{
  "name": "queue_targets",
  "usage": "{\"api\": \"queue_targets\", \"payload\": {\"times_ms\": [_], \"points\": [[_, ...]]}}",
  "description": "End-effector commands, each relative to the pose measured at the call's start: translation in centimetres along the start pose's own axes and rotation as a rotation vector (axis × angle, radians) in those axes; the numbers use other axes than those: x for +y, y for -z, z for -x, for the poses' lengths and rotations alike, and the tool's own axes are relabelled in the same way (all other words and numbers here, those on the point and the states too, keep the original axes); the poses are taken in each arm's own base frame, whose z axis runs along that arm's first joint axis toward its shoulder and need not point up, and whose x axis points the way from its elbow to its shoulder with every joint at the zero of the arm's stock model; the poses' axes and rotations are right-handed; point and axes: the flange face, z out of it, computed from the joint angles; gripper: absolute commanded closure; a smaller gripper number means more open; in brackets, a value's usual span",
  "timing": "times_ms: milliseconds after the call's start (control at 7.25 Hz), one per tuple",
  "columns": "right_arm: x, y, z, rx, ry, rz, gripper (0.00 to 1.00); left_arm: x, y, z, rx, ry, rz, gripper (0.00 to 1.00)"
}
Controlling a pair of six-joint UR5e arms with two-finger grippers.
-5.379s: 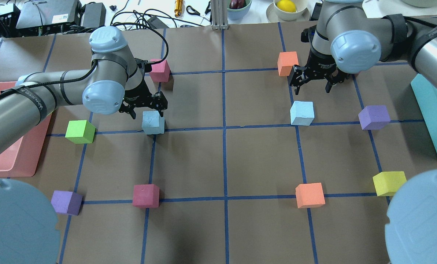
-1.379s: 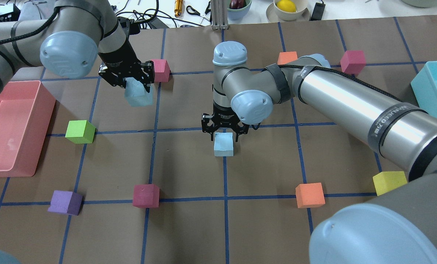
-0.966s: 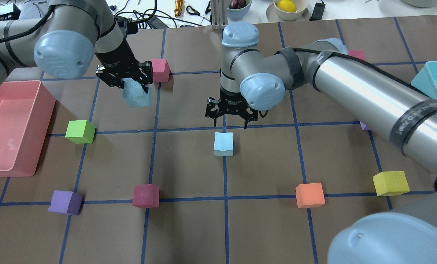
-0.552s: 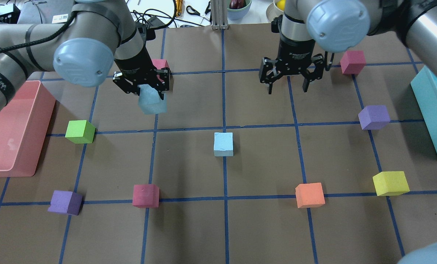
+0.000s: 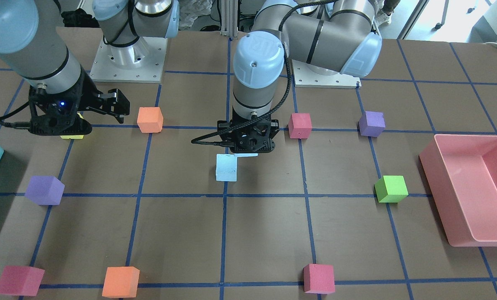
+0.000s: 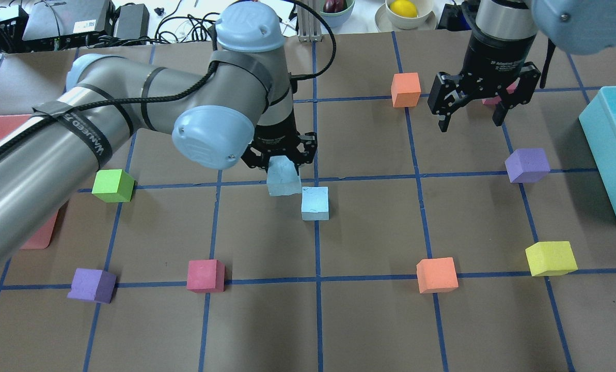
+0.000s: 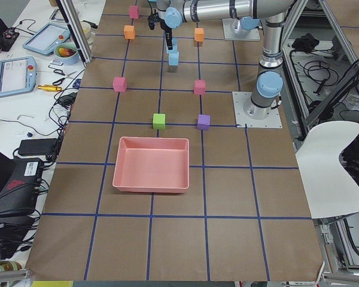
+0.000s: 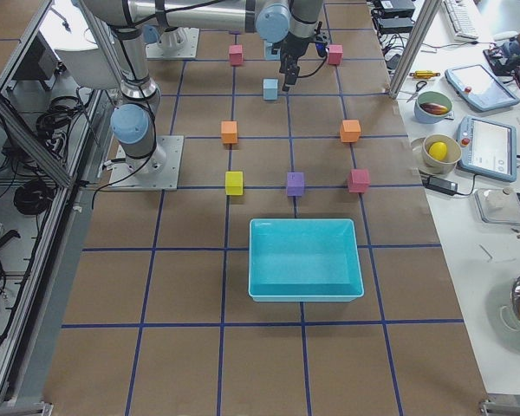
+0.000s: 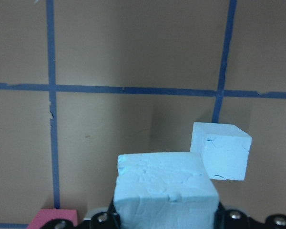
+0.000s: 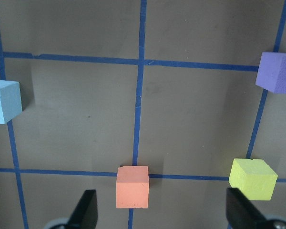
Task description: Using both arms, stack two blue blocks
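My left gripper (image 6: pixel 282 166) is shut on one pale blue block (image 6: pixel 284 181) and holds it above the table. The block fills the bottom of the left wrist view (image 9: pixel 164 191). The second blue block (image 6: pixel 315 203) rests on the table at the centre line, just right of the held one, and the two are apart. It also shows in the left wrist view (image 9: pixel 220 150) and the front view (image 5: pixel 226 167). My right gripper (image 6: pixel 470 123) is open and empty, raised at the far right, and in its wrist view the fingers (image 10: pixel 88 205) frame an orange cube on the table.
A pink tray (image 5: pixel 435 166) stands at my left and a teal bin (image 6: pixel 615 155) at my right. Loose cubes lie around: green (image 6: pixel 112 185), magenta (image 6: pixel 205 275), orange (image 6: pixel 437 275), yellow (image 6: pixel 550 258), purple (image 6: pixel 527 165), orange (image 6: pixel 406 89).
My right gripper let go of its blue block at the centre and drew back to the far right. My left arm carried its blue block rightward to beside the resting one.
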Motion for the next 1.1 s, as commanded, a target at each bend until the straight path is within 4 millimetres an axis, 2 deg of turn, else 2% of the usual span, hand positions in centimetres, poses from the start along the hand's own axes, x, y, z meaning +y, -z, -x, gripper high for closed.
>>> {"api": "queue_targets", "payload": {"times_ms": [0, 276, 552, 690, 828, 966], "points": [[3.9, 0.1, 0.1, 0.006, 0.001, -0.039, 0.00, 0.0, -2.5, -2.3, 0.009, 0.012, -0.021, 1.00], [4.0, 2.2, -0.1, 0.042, -0.011, -0.100, 0.00, -1.3, -5.0, -2.9, 0.010, 0.024, -0.023, 1.00], [4.7, 2.9, 0.1, 0.024, -0.009, -0.116, 0.00, -1.5, -6.5, -3.4, 0.003, 0.026, -0.006, 1.00], [4.9, 3.1, 0.1, 0.026, -0.009, -0.119, 0.00, -0.6, -7.4, -3.9, -0.008, 0.021, 0.006, 0.94], [4.9, 3.0, 0.1, 0.027, -0.011, -0.116, 0.00, -0.5, -7.6, -4.1, -0.004, 0.019, 0.001, 0.94], [4.9, 2.8, 0.2, 0.024, -0.008, -0.112, 0.00, -0.5, -8.2, -4.1, -0.009, 0.020, 0.009, 0.80]]}}
